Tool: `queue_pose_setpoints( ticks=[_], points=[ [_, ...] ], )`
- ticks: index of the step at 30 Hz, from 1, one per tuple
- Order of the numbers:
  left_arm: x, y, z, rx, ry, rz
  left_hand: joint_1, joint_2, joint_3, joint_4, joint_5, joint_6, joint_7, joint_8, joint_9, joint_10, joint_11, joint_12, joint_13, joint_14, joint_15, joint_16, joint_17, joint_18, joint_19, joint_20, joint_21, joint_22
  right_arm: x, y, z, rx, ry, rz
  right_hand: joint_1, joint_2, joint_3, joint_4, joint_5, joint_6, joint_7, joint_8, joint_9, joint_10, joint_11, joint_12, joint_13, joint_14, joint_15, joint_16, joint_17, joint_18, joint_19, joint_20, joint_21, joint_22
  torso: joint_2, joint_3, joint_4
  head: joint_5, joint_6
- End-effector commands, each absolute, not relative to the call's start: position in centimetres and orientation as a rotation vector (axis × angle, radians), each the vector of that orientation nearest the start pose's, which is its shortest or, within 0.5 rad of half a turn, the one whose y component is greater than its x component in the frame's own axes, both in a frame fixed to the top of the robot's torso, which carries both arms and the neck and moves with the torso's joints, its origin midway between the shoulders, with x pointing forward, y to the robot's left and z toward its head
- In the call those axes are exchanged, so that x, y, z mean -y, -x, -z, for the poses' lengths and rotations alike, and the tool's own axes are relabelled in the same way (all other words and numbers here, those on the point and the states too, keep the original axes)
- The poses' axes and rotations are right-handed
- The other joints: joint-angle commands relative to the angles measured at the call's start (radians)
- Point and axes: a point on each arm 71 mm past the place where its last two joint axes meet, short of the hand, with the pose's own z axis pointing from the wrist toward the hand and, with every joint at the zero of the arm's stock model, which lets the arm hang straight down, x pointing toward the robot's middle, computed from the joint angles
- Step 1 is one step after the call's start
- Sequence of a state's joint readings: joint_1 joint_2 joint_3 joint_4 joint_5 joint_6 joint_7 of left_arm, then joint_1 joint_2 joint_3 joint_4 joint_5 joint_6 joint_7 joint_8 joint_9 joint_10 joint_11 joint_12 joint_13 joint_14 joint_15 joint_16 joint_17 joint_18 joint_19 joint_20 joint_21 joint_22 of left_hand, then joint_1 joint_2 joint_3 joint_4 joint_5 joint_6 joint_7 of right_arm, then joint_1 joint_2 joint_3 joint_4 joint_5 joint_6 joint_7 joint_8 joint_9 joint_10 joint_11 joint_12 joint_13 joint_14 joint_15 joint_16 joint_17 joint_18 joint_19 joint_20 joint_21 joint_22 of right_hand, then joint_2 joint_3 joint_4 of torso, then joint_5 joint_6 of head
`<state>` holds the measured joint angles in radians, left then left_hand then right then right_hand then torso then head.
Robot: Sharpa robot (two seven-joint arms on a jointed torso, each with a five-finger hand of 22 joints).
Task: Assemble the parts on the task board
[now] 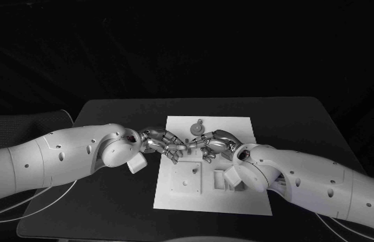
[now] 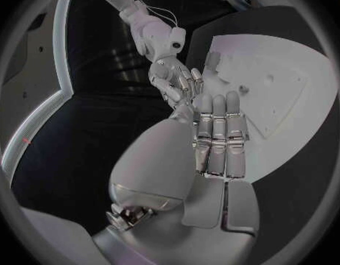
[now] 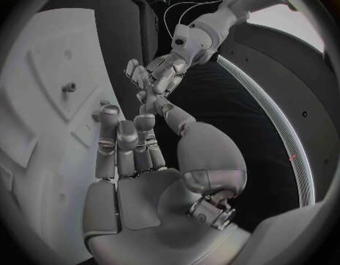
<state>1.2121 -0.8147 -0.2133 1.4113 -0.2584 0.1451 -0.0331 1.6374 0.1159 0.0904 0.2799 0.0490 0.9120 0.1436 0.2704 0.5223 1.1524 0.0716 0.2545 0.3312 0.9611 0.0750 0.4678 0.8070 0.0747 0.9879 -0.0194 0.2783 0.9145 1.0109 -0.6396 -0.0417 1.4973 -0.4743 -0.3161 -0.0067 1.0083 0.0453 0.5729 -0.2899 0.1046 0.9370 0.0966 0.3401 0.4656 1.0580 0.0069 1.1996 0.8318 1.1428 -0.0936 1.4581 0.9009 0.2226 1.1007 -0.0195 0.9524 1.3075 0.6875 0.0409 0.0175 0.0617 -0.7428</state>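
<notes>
Both silver hands, left hand [image 1: 161,142] and right hand [image 1: 212,144], meet fingertip to fingertip above the white rectangular task board [image 1: 234,201]. Whether their fingers pinch anything cannot be told. Its long axis runs away from the robot on the black counter [image 1: 109,118].

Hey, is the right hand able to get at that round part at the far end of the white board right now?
Probably yes. The round part lies uncovered on the task board, just beyond the right hand, with bare board between them. The left hand sits beside, not across the path.
</notes>
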Motion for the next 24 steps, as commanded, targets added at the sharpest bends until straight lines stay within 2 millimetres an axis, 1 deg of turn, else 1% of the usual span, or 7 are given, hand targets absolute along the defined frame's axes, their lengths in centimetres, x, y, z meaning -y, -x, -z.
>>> queue_pose_setpoints(
  ticks=[1, 13, 24],
  points=[
    [-20.62, -45.91, 26.73, -2.315, 0.877, 1.320, 0.003, 0.008, 0.008, -0.001, 0.003, 0.027, -0.018, 0.010, 0.005, 0.010, 0.000, -0.006, 0.001, -0.006, 0.003, -0.005, 0.001, 0.011, -0.008, -0.002, -0.003, 0.002, 10.46, -43.67, 27.84, -1.998, -0.821, -1.310, -0.007, 0.008, 0.008, 0.000, -0.001, 0.023, 0.017, 0.004, 0.008, 0.004, -0.005, -0.003, -0.001, 0.002, -0.007, 0.006, -0.001, 0.039, 0.003, -0.001, 0.004, 0.017, 0.000, 0.0001, 0.0000, 0.000, 0.000],
    [-20.40, -45.88, 26.76, -2.323, 0.872, 1.321, 0.005, 0.009, 0.008, -0.001, 0.003, 0.027, -0.018, 0.010, 0.005, 0.011, 0.000, -0.008, 0.001, -0.006, 0.003, -0.005, 0.001, 0.011, -0.009, -0.002, -0.003, 0.002, 9.95, -43.92, 27.79, -1.991, -0.803, -1.315, -0.008, 0.010, 0.009, 0.000, -0.001, 0.023, 0.017, 0.004, 0.009, 0.005, -0.005, -0.003, -0.001, 0.003, -0.007, 0.006, -0.001, 0.039, 0.004, -0.001, 0.004, 0.017, 0.000, 0.0000, 0.0006, 0.001, 0.001],
    [-20.24, -45.89, 26.76, -2.324, 0.869, 1.324, 0.005, 0.010, 0.008, -0.001, 0.003, 0.027, -0.017, 0.009, 0.005, 0.011, 0.000, -0.009, 0.001, -0.007, 0.004, -0.005, 0.002, 0.010, -0.009, -0.001, -0.003, 0.002, 9.64, -44.07, 27.83, -1.997, -0.797, -1.320, -0.010, 0.010, 0.009, 0.000, -0.001, 0.023, 0.017, 0.004, 0.010, 0.005, -0.005, -0.003, -0.001, 0.003, -0.007, 0.006, -0.001, 0.039, 0.004, -0.001, 0.005, 0.017, 0.000, -0.0002, -0.0001, 0.003, 0.000]
  ],
)
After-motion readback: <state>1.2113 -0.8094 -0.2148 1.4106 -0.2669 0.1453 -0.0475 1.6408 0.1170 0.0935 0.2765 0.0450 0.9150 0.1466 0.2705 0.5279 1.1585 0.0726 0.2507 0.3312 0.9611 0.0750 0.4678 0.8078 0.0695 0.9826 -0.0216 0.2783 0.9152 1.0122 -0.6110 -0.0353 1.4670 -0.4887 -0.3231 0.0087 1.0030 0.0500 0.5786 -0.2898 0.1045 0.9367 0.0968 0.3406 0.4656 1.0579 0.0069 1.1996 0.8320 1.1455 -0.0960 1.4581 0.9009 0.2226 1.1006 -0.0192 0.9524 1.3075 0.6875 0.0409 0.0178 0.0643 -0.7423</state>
